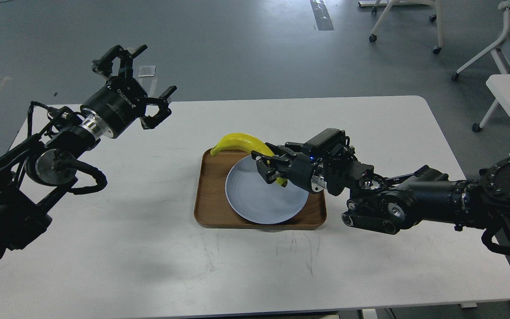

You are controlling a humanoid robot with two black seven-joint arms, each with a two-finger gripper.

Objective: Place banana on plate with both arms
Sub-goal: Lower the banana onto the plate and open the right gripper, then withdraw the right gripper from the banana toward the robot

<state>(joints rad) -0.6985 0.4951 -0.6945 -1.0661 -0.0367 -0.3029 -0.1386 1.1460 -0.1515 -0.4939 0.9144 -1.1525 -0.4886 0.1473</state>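
Right gripper clamps banana — over plate.

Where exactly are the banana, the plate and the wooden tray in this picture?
banana [239, 141], head view: on the yellow top of its curve.
plate [259, 199], head view: on its bare blue-grey middle.
wooden tray [208, 195], head view: on its bare brown left side.

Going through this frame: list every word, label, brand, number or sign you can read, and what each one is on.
"ROBOTIQ": white lettering on the black body of the left gripper, seen at a slant; the letters are small, so the reading is not certain.
A white slip on the floor beyond the table: any print is too small to read.
Nothing readable on the right gripper, the banana, the plate or the tray.
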